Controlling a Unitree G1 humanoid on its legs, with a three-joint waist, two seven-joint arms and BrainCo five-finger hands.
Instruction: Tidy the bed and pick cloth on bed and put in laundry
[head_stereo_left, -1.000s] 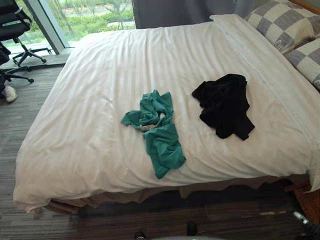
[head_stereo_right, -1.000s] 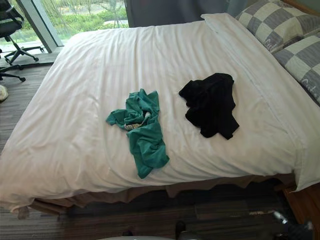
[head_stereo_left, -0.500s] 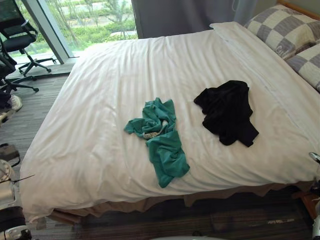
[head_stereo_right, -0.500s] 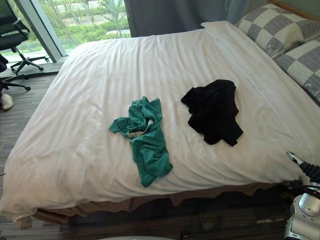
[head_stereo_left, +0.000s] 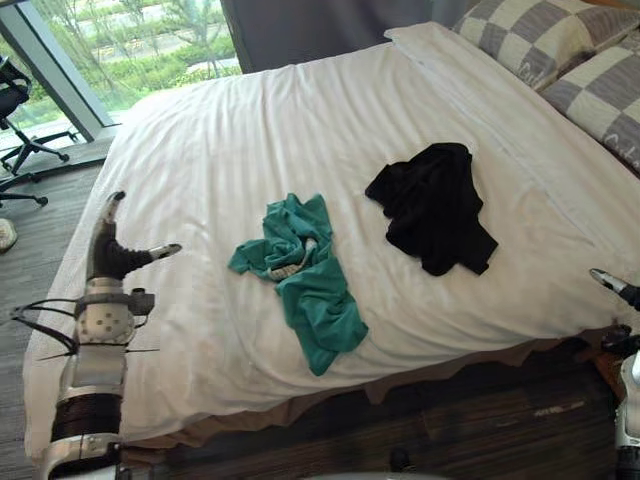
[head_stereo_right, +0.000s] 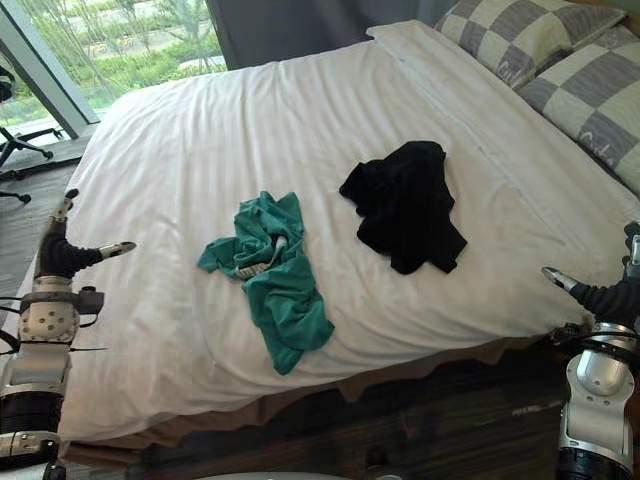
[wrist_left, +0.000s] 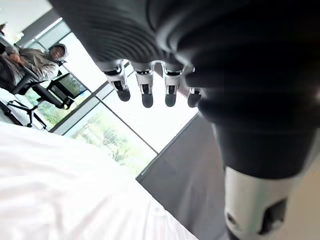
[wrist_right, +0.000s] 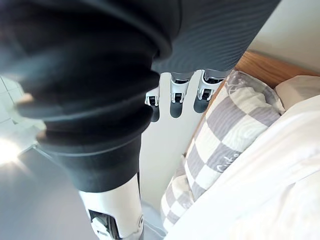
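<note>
A crumpled teal cloth (head_stereo_left: 305, 285) lies on the white bed (head_stereo_left: 300, 120), toward its near edge. To its right, further in, a black cloth (head_stereo_left: 432, 205) is bunched on the duvet. My left hand (head_stereo_left: 106, 254) is raised over the bed's near left part, well left of the teal cloth, fingers straight and thumb spread, holding nothing. In its wrist view the fingers (wrist_left: 145, 92) point straight out. My right hand (head_stereo_right: 608, 298) is up at the bed's near right corner, open and empty, its fingers (wrist_right: 175, 102) straight.
Grey-and-white checked pillows (head_stereo_left: 520, 40) lie at the head of the bed on the right, against a wooden headboard (wrist_right: 265, 67). A window wall and an office chair (head_stereo_left: 18, 110) stand at far left. A person (wrist_left: 37, 62) sits in a chair there. Dark carpet (head_stereo_left: 480, 420) runs along the near edge.
The camera has shifted. Both arms have risen into view: the left hand at the bed's near left, the right hand at its near right corner. The cloths lie as before.
</note>
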